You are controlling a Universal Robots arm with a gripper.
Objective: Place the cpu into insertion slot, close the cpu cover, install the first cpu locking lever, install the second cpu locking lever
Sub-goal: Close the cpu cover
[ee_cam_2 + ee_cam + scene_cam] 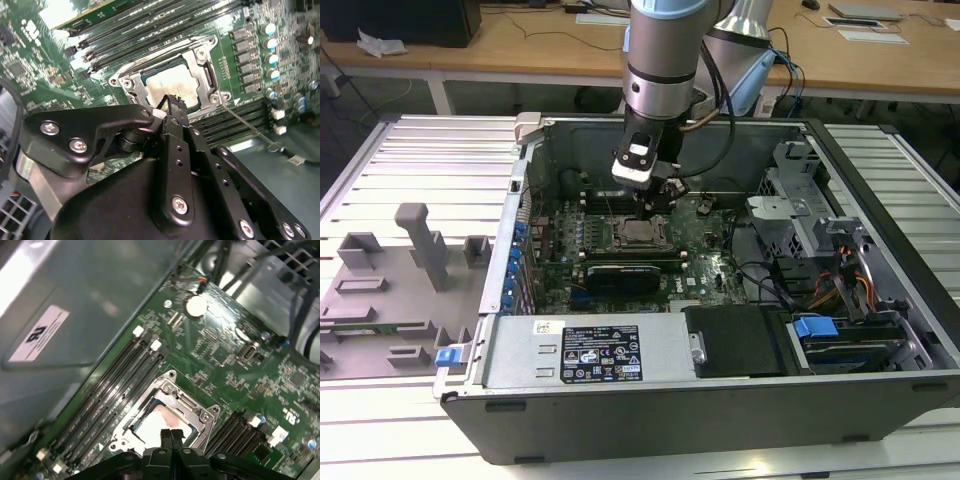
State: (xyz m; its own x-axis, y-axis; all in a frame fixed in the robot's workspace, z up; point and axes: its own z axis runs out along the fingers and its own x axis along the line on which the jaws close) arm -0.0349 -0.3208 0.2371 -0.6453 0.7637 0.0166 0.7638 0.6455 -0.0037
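Observation:
Inside the open computer case, the cpu [638, 233] lies flat in the insertion slot [116, 80] on the green motherboard, its silvery top [170, 82] showing in both wrist views [155, 422]. The cpu cover [207, 75] lies flat around it as a metal frame [189, 402]. A thin locking lever rod [250, 129] sticks out from one socket corner, over the memory slots. My gripper [660, 200] hangs just above the edge of the cpu, its black fingertips pressed together and shut [172, 101] with nothing between them [171, 434].
Long memory slots [117, 382] flank the socket. A black card [625, 272] stands just in front of it. The case walls, a labelled power supply [590, 350], cables and a drive cage [800, 230] box in the board. A grey fixture tray [390, 280] lies outside, at the exterior view's left.

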